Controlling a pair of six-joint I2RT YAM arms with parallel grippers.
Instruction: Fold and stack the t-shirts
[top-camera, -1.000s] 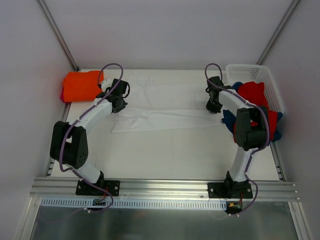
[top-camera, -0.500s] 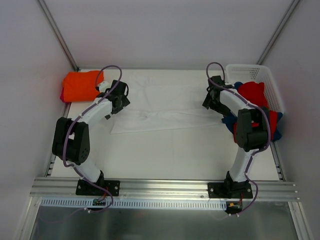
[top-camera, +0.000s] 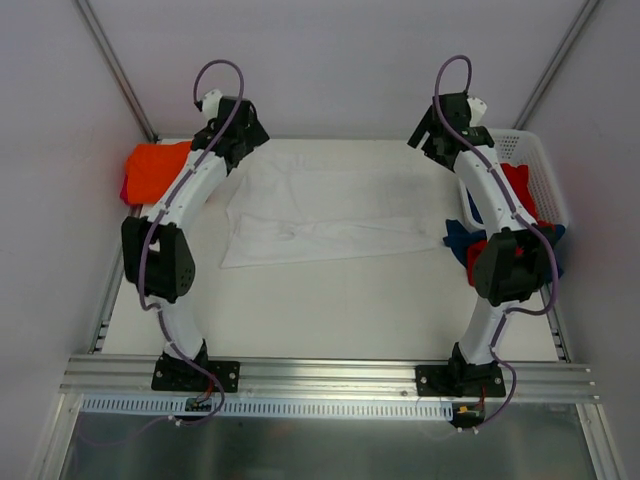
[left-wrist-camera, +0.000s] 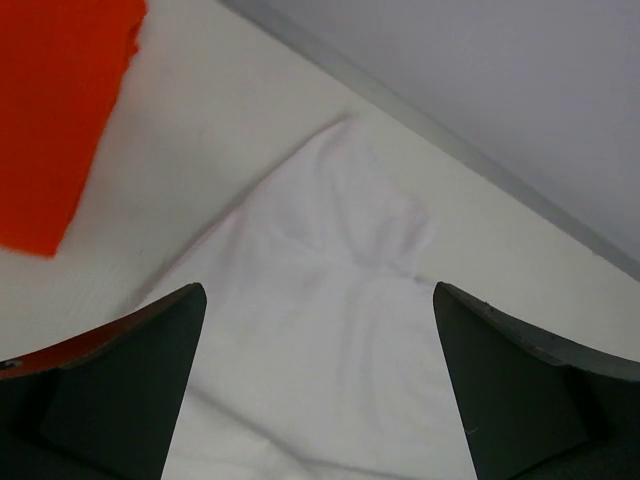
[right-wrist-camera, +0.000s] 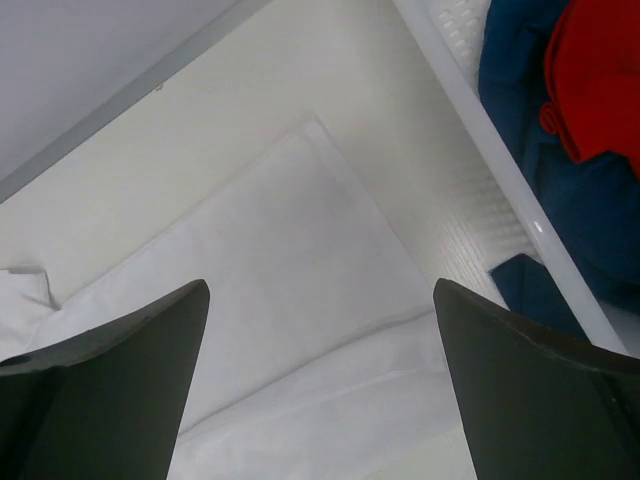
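A white t-shirt (top-camera: 330, 215) lies spread across the middle of the table, with a folded strip along its near side. Both grippers hang above its far corners, open and empty. The left gripper (top-camera: 252, 135) is over the shirt's far left end (left-wrist-camera: 330, 330). The right gripper (top-camera: 425, 135) is over the far right end (right-wrist-camera: 280, 300). A folded bright orange t-shirt (top-camera: 152, 172) (left-wrist-camera: 60, 110) lies at the far left. Red (top-camera: 515, 185) (right-wrist-camera: 600, 70) and blue (top-camera: 458, 238) (right-wrist-camera: 520, 60) t-shirts lie heaped in the basket at the right.
A white perforated basket (top-camera: 520, 145) (right-wrist-camera: 480, 150) stands at the far right, close to the right arm, with cloth spilling over its near side. Grey walls and a metal frame close the back and sides. The near part of the table (top-camera: 330, 310) is bare white.
Both grippers opened and let go of the white t-shirt's ends. Both arms then rose and swung toward the back of the table. The shirt stays flat.
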